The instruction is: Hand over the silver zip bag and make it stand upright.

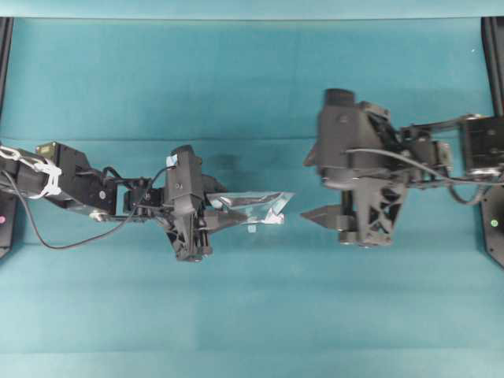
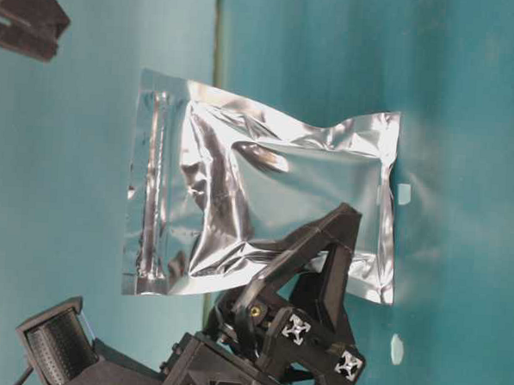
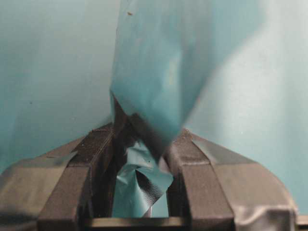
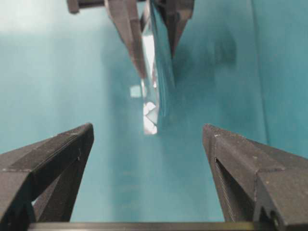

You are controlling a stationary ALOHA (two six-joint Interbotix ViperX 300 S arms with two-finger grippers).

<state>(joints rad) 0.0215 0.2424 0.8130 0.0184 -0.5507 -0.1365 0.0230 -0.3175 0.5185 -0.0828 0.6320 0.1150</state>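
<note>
The silver zip bag (image 1: 260,206) is a crinkled foil pouch held in the air above the teal table. My left gripper (image 1: 214,208) is shut on one long side of it. In the table-level view the bag (image 2: 266,193) hangs flat, with its zip strip at the left and the left gripper (image 2: 341,224) clamped on its right part. In the left wrist view the bag (image 3: 163,67) rises from between the shut fingers (image 3: 96,159). My right gripper (image 1: 307,187) is open and empty, a short way from the bag's free side. In its wrist view the right gripper (image 4: 147,137) faces the bag (image 4: 156,72) edge-on.
The teal cloth (image 1: 252,315) covers the whole table. A small white speck (image 1: 252,228) lies under the bag and also shows in the table-level view (image 2: 403,194). Black frame rails (image 1: 5,71) stand at the left and right edges.
</note>
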